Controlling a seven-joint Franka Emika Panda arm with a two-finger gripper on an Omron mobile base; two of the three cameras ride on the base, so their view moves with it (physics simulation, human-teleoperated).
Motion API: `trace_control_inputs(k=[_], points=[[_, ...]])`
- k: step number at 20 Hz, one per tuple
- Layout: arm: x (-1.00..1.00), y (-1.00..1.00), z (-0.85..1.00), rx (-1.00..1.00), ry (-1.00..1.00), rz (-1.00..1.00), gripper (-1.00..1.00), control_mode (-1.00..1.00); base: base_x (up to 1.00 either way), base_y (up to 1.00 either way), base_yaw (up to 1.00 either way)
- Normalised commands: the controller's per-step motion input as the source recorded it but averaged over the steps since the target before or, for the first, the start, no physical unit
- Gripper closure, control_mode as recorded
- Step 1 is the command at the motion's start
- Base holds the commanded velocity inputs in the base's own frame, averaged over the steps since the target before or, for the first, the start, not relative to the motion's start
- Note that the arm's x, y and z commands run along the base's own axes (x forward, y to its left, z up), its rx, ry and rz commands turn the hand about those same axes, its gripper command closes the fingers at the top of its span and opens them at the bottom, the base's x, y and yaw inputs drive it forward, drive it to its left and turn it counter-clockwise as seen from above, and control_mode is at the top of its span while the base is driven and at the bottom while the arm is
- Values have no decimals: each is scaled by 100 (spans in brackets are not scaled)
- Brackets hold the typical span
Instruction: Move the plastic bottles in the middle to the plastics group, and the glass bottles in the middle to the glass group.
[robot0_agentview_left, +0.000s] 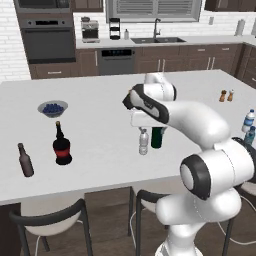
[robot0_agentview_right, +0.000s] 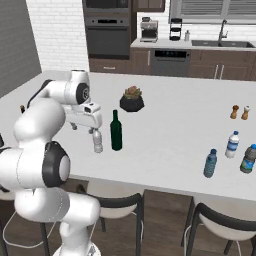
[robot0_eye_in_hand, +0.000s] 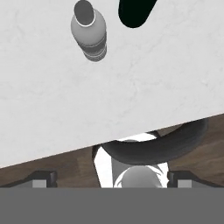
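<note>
Standing upright on the white counter near its front edge, the clear greyish bottle is seen just beside the dark green bottle, with the gripper held close above it, its open or clenched state not discernible.

- On the counter, a small water bottle stands just left of the tall wine bottle, near the front edge.
- A potted plant sits behind them.
- Three more bottles stand well apart to the right; two shakers sit behind those.
</note>
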Motion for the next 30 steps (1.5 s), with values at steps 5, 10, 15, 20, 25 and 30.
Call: trace_control_inputs(k=[5, 10, 15, 20, 25, 30], points=[[30, 1, -25, 6, 0, -11, -100, -100, 0, 0, 0], [37, 0, -25, 2, 0, -19, -100, -100, 0, 0, 0], [16, 0, 0, -2, -1, -26, -100, -100, 0, 0, 0], [8, 0, 0, -6, 0, -16, -100, -100, 0, 0, 0], [2, 0, 0, -9, 0, -10, -100, -100, 0, 0, 0], [18, -1, -8, -2, -1, -5, -100, -100, 0, 0, 0]])
